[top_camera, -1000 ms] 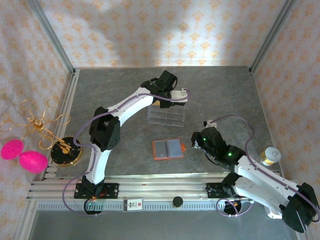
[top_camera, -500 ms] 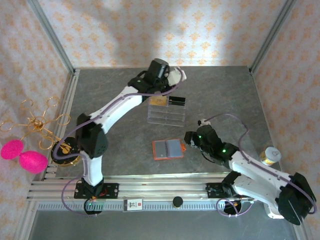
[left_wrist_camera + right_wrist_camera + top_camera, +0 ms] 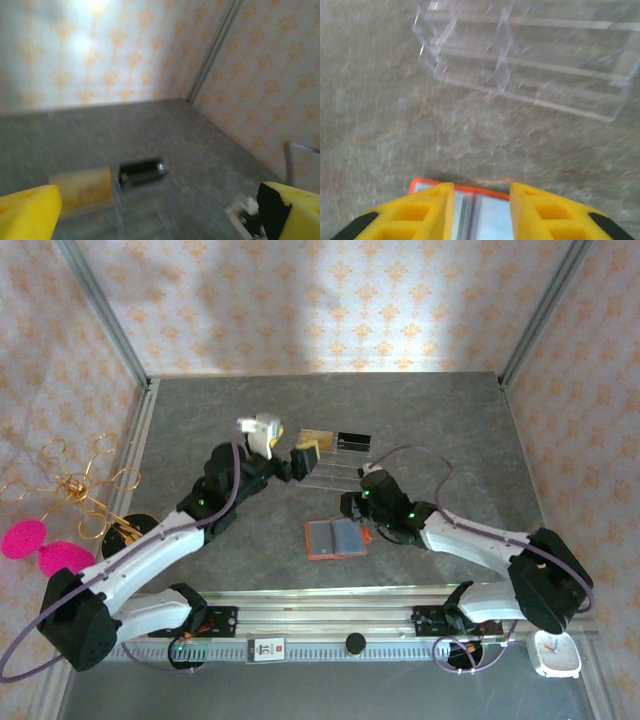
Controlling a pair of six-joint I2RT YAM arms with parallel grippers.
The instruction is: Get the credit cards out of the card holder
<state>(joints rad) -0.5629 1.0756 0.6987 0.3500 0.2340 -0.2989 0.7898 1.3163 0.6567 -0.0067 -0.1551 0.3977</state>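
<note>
Left hand (image 3: pixel 160 212) withdrawn from rack (image 3: pixel 335 472), apart, right hand (image 3: pixel 481 200) apart, grey table (image 3: pixel 440 420), papered walls (image 3: pixel 300 310)

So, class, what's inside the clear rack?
A gold card and a black card stand side by side in the rack's back row. The left pincer partly hides its left end.

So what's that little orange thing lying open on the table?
That is the card holder, a small folding wallet, orange-red outside, grey-blue inside, in two panels split by a centre fold. It lies opened flat, inside up, on the grey table, just nearer than the clear rack. A small tab sticks out at its right edge. The right arm's yellow fingers hang over its far edge; I cannot tell whether they touch it.
</note>
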